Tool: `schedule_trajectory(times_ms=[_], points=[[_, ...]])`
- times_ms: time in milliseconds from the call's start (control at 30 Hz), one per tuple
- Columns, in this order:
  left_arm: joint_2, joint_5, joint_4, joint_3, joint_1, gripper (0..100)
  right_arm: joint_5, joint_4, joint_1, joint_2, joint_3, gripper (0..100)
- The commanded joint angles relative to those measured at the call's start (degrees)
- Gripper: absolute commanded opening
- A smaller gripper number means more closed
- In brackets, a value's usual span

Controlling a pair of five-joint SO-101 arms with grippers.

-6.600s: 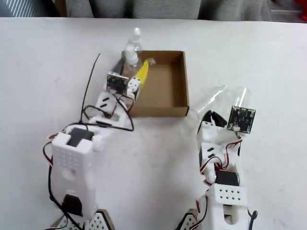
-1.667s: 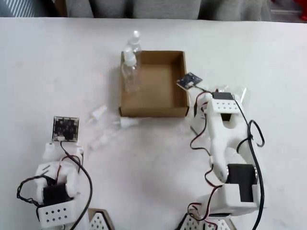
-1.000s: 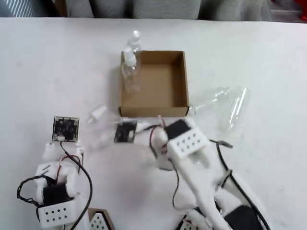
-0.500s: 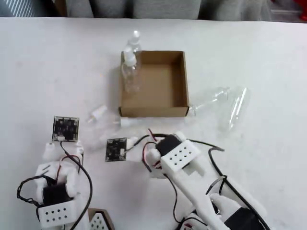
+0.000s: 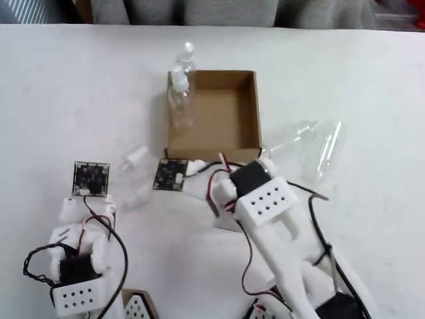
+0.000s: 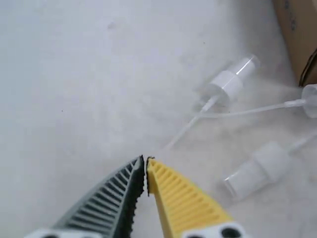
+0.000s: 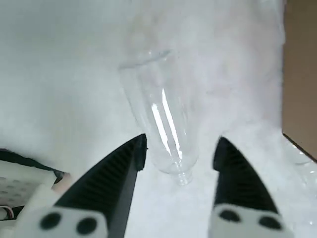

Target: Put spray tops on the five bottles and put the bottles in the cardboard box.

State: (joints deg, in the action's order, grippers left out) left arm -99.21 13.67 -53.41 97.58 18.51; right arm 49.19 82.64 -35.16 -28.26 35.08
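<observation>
One uncapped bottle (image 7: 163, 119) is seen lying flat on the surface (image 7: 59, 59), its neck pointed into the right tool (image 7: 181, 144), whose jaws are spread wide astride it. The left tool (image 6: 145, 166) is pinched closed near loose spray tops (image 6: 225, 87).

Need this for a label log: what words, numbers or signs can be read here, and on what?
None can be read.
Cardboard box: faint dark marks on its outer wall, too blurred to read.
Bottles and spray tops: no print to be seen.
</observation>
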Motion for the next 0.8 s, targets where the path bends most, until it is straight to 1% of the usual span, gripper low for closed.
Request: schedule_trajectory(times_ms=[0,67,133,167,233,333,400,567,667,767], points=[[-1.27,0.26,-0.18,-0.35,-0.48,2,-0.88,1.27,2.77,-12.26,4.04,2.2],[-1.27,0.26,-0.18,-0.35,-0.48,2,-0.97,1.54,3.74,-19.12,8.44,5.1],[-1.27,0.26,-0.18,-0.35,-0.48,2,-1.23,1.8,4.79,-25.71,13.63,3.6],[-1.27,0.26,-0.18,-0.35,-0.48,2,-2.37,2.42,5.58,-28.7,16.35,1.6],[-1.27,0.26,-0.18,-0.35,-0.48,2,-4.92,4.09,6.46,-33.45,21.27,2.0],[-1.27,0.26,-0.18,-0.35,-0.48,2,-3.52,4.97,6.99,-37.49,27.08,1.5],[-1.27,0.26,-0.18,-0.35,-0.57,2,-2.02,4.97,7.25,-38.55,29.1,1.5],[-1.27,0.26,-0.18,-0.35,-0.57,2,-0.35,2.77,11.91,-36.97,31.38,1.5],[-1.27,0.26,-0.18,-0.35,-0.57,2,2.73,-1.36,14.99,-34.07,35.52,1.5],[-1.27,0.26,-0.18,-0.35,-0.57,2,2.99,-8.31,18.68,-31.16,37.98,1.5]])
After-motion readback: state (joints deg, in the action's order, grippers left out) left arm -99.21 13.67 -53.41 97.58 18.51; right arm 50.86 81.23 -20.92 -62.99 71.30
